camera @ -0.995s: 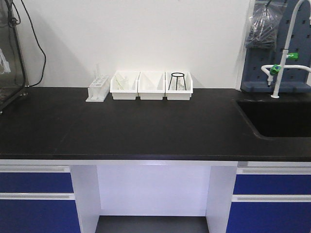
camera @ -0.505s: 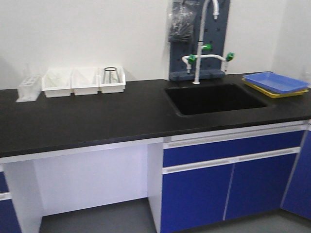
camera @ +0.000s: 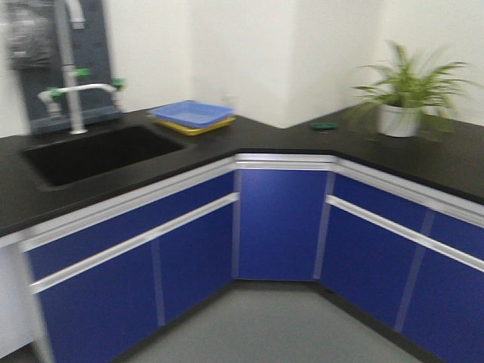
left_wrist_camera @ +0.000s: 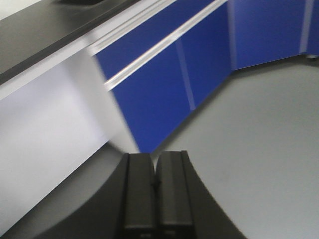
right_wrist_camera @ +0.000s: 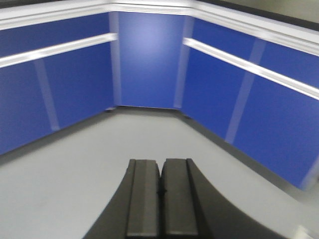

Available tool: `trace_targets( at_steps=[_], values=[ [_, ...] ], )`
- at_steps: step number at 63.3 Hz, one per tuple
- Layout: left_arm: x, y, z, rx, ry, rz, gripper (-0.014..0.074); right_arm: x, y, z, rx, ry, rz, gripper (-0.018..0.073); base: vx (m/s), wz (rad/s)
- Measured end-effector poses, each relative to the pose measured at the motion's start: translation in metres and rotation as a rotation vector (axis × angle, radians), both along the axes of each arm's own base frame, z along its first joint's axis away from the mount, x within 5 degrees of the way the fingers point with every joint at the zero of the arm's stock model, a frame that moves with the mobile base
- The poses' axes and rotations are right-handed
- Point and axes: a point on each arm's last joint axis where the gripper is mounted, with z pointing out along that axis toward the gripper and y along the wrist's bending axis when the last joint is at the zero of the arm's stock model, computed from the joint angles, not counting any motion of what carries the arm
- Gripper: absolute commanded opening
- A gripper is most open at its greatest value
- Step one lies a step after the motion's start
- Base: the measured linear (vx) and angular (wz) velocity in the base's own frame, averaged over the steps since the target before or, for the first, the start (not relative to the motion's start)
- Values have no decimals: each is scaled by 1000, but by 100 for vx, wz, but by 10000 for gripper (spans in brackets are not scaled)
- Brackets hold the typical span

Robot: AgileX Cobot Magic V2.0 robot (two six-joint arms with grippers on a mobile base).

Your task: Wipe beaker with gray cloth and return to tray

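Swinging right, fast. Loses the white bins and tube rack of 1 s ago from the front view. Pushes the sink (camera: pixel 98 151) from mid-frame 0.5 s ago over to the far left. Brings in the counter (camera: pixel 446 162) corner, a blue tray (camera: pixel 193 112) stacked on a yellow tray (camera: pixel 203 127), a potted plant (camera: pixel 404 91) and a small green item (camera: pixel 325 125) near it. Blurs everything, so prob. a base turn, not an arm move.

Shows no beaker, no gray cloth, no silver tray in any view right now, at least as far as the blur allows. Not to be taken for the task's tray: the blue one, wrong colour.

On the left gripper (left_wrist_camera: pixel 155 186): fingers pressed together, nothing between them, low down, facing floor (left_wrist_camera: pixel 259 129) and blue cabinets (left_wrist_camera: pixel 164 84). On the right gripper (right_wrist_camera: pixel 161 191): same, closed up and empty, facing the cabinet corner.

Means travel/search phase only, w/ the task approx. at zero: nothing grasped, nothing wiped. Needs the bench w/ beaker, cloth and tray found first, poss. further round to the right.
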Motion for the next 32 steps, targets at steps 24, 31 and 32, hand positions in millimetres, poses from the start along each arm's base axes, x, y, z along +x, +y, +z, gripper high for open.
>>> trace_targets(
  at_steps=[24, 31, 32],
  values=[
    [0, 0, 0, 0, 0, 0, -6, 0, 0, 0, 0, 0, 0, -8, 9, -88],
    [0, 0, 0, 0, 0, 0, -6, 0, 0, 0, 0, 0, 0, -8, 19, -77],
    [0, 0, 0, 0, 0, 0, -6, 0, 0, 0, 0, 0, 0, -8, 21, -80]
  ],
)
